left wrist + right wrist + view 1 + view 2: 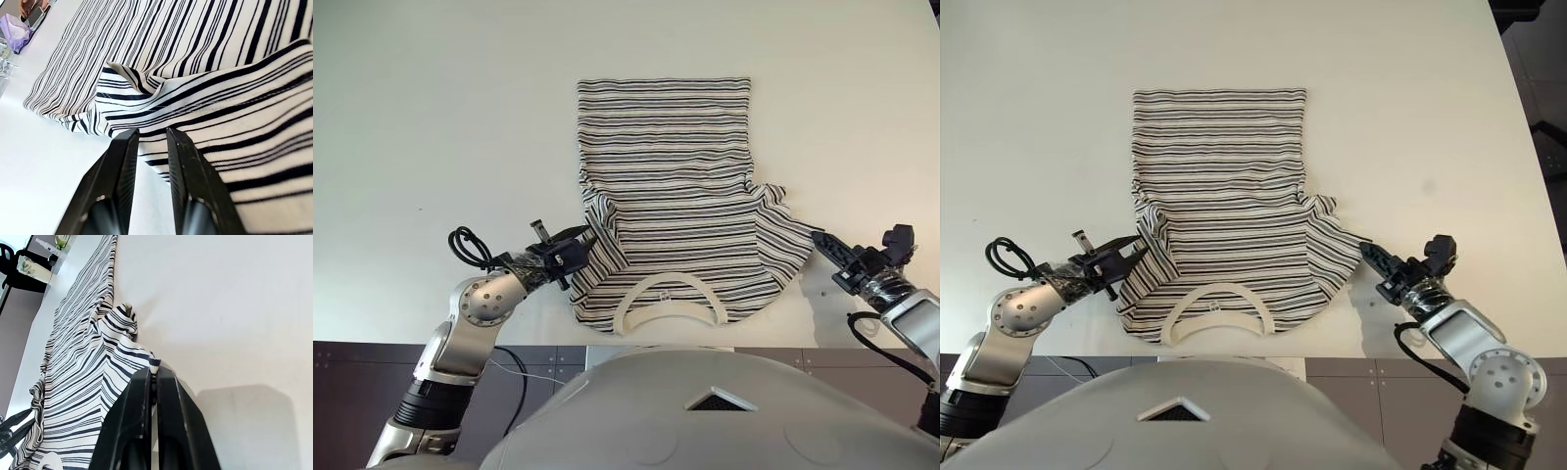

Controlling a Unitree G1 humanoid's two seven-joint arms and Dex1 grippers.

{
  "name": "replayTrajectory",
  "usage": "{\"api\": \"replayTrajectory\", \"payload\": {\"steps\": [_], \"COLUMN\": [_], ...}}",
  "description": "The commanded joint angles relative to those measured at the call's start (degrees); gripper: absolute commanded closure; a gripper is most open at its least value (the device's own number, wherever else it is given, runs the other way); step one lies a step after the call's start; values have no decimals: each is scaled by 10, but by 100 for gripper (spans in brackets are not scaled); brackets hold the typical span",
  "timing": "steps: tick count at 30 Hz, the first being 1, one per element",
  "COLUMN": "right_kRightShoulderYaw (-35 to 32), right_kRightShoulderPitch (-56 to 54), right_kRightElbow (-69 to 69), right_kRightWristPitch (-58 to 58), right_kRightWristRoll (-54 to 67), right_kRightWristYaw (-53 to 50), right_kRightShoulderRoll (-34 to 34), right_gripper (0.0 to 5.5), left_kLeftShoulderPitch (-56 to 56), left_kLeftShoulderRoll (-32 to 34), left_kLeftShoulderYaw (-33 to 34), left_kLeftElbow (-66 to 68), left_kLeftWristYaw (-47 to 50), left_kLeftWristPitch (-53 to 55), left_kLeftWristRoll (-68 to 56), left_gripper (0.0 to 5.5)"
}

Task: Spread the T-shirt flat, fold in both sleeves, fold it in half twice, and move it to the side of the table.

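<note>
A black-and-white striped T-shirt (671,166) lies on the white table (431,117), its hem at the far side and its cream collar (668,299) nearest me. The left sleeve is bunched up against the body; the right one sticks out sideways. My left gripper (584,238) is low at the left sleeve's edge; in the left wrist view it (150,133) stands slightly open, with the rumpled sleeve (195,98) just past its tips. My right gripper (820,238) is at the right sleeve's tip and, in the right wrist view, is shut (153,373) on a pinch of that sleeve (122,340).
The table's front edge (538,345) runs just below the collar, with dark floor beyond. Its right edge (1520,98) lies well beyond the shirt. Wide bare tabletop spreads left, right and behind the shirt. A purple item (14,34) lies far off.
</note>
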Motion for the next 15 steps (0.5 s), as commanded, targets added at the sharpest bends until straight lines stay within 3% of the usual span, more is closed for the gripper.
{"api": "replayTrajectory", "payload": {"steps": [1, 7, 15], "right_kRightShoulderYaw": [47, 122, 257], "right_kRightShoulderPitch": [8, 26, 33], "right_kRightElbow": [-94, -198, -202], "right_kRightWristPitch": [-23, -75, -157], "right_kRightWristRoll": [-38, -121, -291], "right_kRightWristYaw": [50, 100, 147], "right_kRightShoulderRoll": [-26, -51, -87], "right_gripper": [536, 536, 536], "left_kLeftShoulderPitch": [-2, -11, -34], "left_kLeftShoulderRoll": [3, 5, 8], "left_kLeftShoulderYaw": [0, -3, -16], "left_kLeftElbow": [1, -1, -3], "left_kLeftWristYaw": [0, -6, -22], "left_kLeftWristPitch": [1, 2, 1], "left_kLeftWristRoll": [5, 5, 7], "left_gripper": [445, 445, 445]}}
